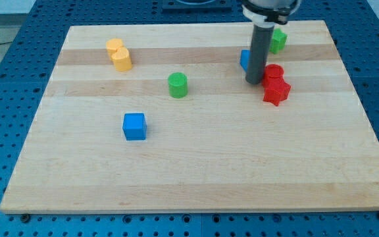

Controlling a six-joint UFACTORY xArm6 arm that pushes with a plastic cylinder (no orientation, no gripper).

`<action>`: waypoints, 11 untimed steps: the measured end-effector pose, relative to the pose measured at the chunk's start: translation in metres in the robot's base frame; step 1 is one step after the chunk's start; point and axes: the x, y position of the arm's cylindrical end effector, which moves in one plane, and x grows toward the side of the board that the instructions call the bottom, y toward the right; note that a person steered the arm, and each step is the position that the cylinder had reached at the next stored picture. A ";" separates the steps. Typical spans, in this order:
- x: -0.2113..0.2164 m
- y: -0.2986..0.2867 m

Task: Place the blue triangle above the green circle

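A: Where's the tip [253, 81] seen?

B: Upper right part of the wooden board [196, 178], at the bottom of the dark rod. No claw is fitted, so no wide/narrow state can be given; nothing is held.

A: Blue triangle?

B: A blue block [244, 60] is seen just to the view's left of the rod, slightly above the tip, touching or nearly touching it. It's mostly hidden by the rod, so the shape can't be confirmed.

A: Green circle?

B: The green cylinder [177, 85] is found well to the view's left of the tip, approx. level with it, standing alone.

A: Other blocks nr the tip?

B: A red cylinder [273, 72] and a red block [276, 91] are packed together just to the tip's right, the latter a bit lower; its shape isn't clear. A second green block [278, 40] is seen above and right of the tip, partly behind the arm.

A: Further off?

B: A blue cube [135, 126] lies far to the lower left. Two yellow blocks [118, 54], touching, are seen far to the upper left.

A: Containers?

B: Only the board; all blocks are carried on it.
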 end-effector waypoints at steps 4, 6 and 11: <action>-0.061 0.004; -0.081 -0.023; -0.051 -0.144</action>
